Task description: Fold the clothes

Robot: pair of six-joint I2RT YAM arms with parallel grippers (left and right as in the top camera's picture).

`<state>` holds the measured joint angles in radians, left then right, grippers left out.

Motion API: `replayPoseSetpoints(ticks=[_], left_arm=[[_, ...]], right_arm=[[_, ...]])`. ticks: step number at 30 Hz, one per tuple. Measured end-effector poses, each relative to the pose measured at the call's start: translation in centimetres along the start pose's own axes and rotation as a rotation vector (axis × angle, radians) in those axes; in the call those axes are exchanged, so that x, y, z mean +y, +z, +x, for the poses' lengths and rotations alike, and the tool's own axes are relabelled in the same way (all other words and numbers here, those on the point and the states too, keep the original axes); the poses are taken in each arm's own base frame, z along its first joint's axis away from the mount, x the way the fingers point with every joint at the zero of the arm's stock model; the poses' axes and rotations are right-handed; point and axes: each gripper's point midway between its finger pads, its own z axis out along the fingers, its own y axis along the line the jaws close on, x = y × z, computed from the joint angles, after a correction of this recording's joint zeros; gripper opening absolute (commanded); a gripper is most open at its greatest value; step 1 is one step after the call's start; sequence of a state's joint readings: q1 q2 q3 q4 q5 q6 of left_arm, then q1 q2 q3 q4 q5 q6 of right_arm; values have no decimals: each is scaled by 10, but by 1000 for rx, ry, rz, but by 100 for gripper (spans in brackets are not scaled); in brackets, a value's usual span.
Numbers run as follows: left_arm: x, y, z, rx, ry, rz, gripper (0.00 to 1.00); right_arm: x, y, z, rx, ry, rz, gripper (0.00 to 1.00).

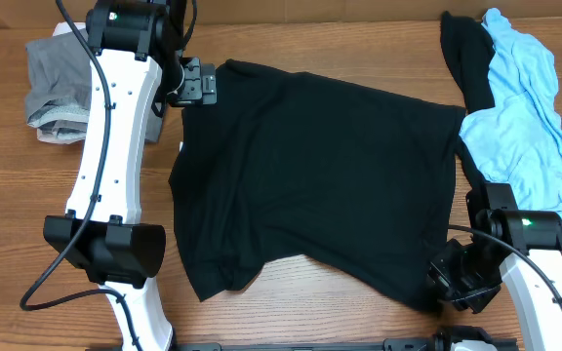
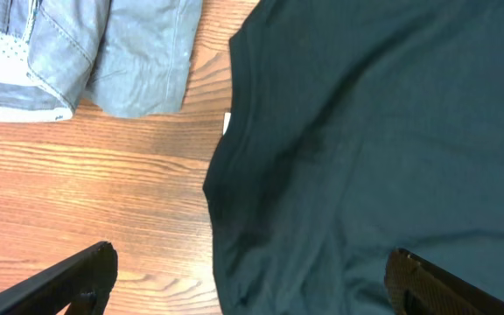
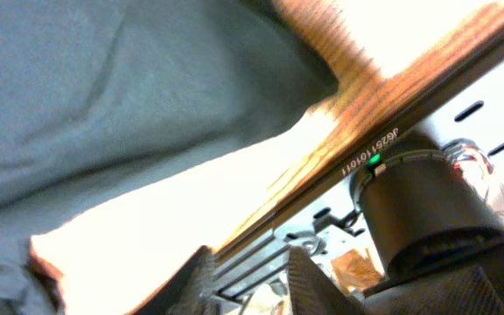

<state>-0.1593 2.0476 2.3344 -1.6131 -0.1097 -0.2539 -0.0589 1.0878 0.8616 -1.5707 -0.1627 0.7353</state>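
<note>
A black T-shirt (image 1: 320, 175) lies spread flat across the middle of the wooden table. My left gripper (image 1: 195, 86) hovers over its far left corner. In the left wrist view the fingers (image 2: 250, 258) are wide open, with the shirt's edge (image 2: 374, 131) below them and nothing held. My right gripper (image 1: 454, 278) is at the shirt's near right corner, by the table's front edge. In the right wrist view its fingers (image 3: 248, 271) are a little apart and empty, and the shirt (image 3: 103, 96) lies beyond them.
A folded grey garment (image 1: 55, 83) sits at the far left and shows in the left wrist view (image 2: 103, 52). A light blue garment (image 1: 525, 127) lies over a black one (image 1: 461, 49) at the far right. The table's front edge (image 3: 357, 114) and the arm base are close to my right gripper.
</note>
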Motion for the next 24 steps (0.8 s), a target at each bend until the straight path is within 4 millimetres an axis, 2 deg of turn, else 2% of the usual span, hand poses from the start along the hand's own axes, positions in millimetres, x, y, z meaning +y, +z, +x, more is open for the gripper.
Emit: replayPoseSetpoints(ticks=[3, 4, 6, 8, 9, 13, 15, 17, 19, 24], left_arm=[[-1, 0, -2, -8, 2, 3, 100], [-1, 0, -2, -10, 2, 3, 100], [-1, 0, -4, -15, 2, 5, 100], [-2, 0, -8, -32, 5, 10, 100], [-4, 0, -12, -47, 13, 17, 100], [-17, -1, -32, -127, 64, 76, 100], [-27, 4, -40, -147, 110, 116, 100], [-38, 16, -44, -140, 157, 147, 100], [-48, 34, -45, -110, 194, 163, 100], [-70, 99, -41, -6, 266, 176, 100]], right_arm=[[3, 0, -4, -18, -11, -10, 36], [4, 0, -5, -24, -23, -16, 40], [10, -3, -10, -47, -56, -39, 58], [23, -12, -19, -95, -111, -88, 84], [33, -20, -26, -133, -140, -127, 88], [81, -67, -56, -317, -266, -301, 90], [100, -82, -68, -365, -309, -345, 91], [116, -87, -81, -381, -346, -356, 93], [132, -81, -96, -372, -375, -345, 95], [160, -43, -138, -314, -397, -261, 96]])
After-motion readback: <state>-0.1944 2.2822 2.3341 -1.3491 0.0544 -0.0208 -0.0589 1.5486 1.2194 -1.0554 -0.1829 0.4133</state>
